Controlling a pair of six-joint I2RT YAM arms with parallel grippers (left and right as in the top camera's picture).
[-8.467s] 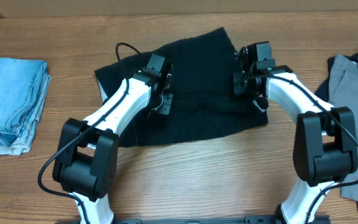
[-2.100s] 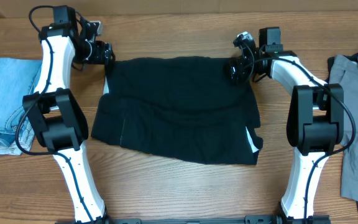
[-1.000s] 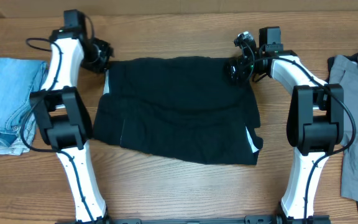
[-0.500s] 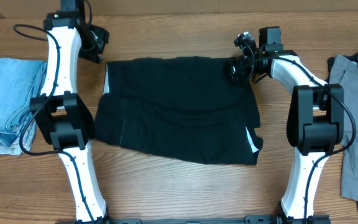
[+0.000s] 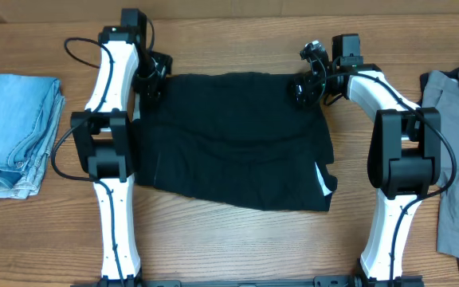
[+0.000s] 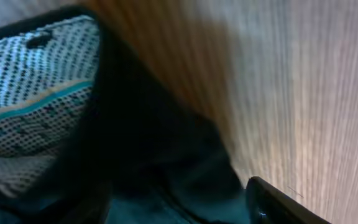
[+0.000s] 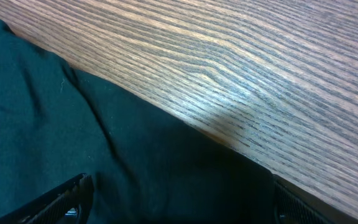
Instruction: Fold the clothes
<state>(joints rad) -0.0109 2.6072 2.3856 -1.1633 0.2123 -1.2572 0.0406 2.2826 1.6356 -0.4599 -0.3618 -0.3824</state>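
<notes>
The black garment (image 5: 229, 135) lies spread in the middle of the bench (image 5: 237, 239), nearer its far edge. The left gripper (image 5: 151, 76) sits spread at the far-left corner, the right gripper (image 5: 303, 89) spread over the far-right corner. We judge both should pinch the hem low and together, then carry it evenly toward the near edge.

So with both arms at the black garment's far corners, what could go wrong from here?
The left fingers sit over a bunched corner of the black garment showing its dotted lining; they might pinch only one layer. The turned-up lower-right corner and the wrinkles across the middle could get folded in as creases.
</notes>
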